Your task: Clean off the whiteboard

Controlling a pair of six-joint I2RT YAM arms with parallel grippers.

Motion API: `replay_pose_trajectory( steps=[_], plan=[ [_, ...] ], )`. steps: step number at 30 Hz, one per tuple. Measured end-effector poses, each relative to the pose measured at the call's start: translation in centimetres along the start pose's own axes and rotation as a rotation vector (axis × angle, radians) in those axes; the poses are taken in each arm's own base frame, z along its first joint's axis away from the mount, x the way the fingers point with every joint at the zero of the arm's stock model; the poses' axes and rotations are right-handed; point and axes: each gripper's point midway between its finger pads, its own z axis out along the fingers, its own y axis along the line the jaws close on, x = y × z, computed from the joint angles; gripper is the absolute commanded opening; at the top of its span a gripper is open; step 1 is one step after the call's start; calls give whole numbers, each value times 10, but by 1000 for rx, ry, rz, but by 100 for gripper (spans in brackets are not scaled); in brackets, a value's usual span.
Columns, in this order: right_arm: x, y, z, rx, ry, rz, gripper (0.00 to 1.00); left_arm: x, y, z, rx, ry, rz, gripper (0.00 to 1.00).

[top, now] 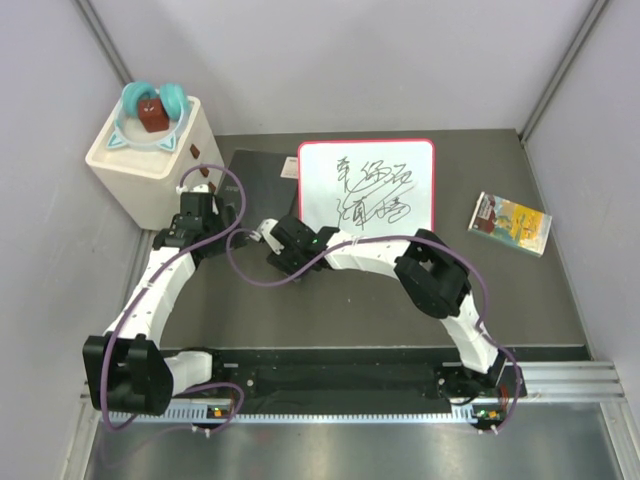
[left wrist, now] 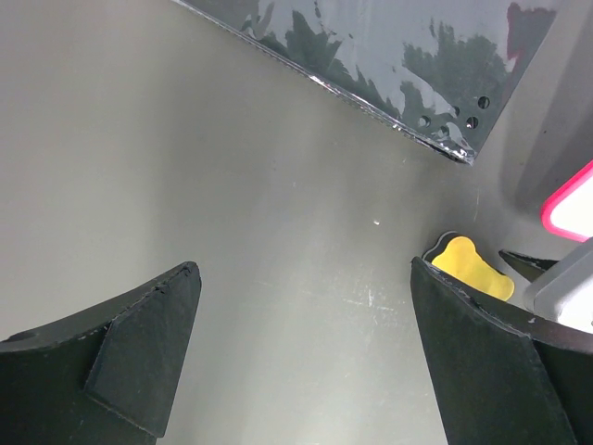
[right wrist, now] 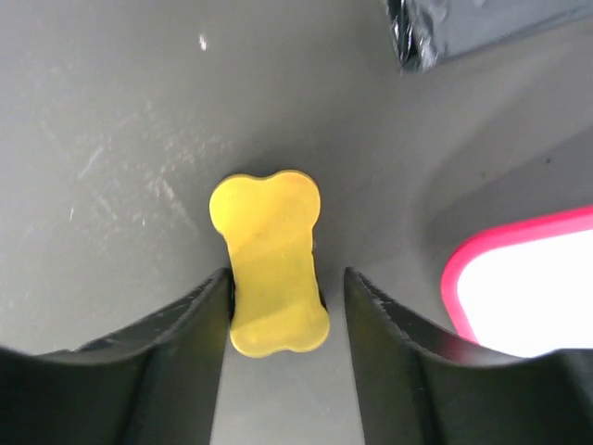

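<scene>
The whiteboard (top: 368, 186), red-framed and covered in black scribbles, lies flat at the back middle of the table. Its corner shows in the right wrist view (right wrist: 528, 278) and the left wrist view (left wrist: 574, 204). A yellow bone-shaped eraser (right wrist: 271, 260) lies on the table left of the board. My right gripper (right wrist: 287, 275) is open around it; the left finger touches it and the right finger stands apart. My right gripper (top: 268, 235) sits at the board's lower left corner. My left gripper (left wrist: 304, 269) is open and empty over bare table, with the eraser (left wrist: 473, 267) to its right.
A dark grey flat slab (top: 262, 178) lies left of the board; its corner shows in the left wrist view (left wrist: 408, 65). A white foam box (top: 150, 165) with a teal-and-brown object stands at the back left. A colourful packet (top: 510, 222) lies at the right. Walls close in the sides.
</scene>
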Motion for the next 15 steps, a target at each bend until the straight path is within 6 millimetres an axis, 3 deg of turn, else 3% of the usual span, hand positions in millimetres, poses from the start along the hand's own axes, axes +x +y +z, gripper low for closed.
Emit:
replay_pose_trajectory(
  steps=[4,7,10,11,15],
  plan=[
    [-5,-1,4,9,-7,10,42,0,1,0,-7,-2,0,99],
    [-7,-2,5,11,-11,15,35,0,3,1,-15,-1,1,99],
    [-7,-2,6,14,-12,21,23,1,3,2,-17,3,1,99],
    [-7,-2,6,14,-12,21,14,1,3,2,-17,4,2,99],
    [-7,-2,5,16,-12,25,4,1,3,3,-18,6,2,99]
  ],
)
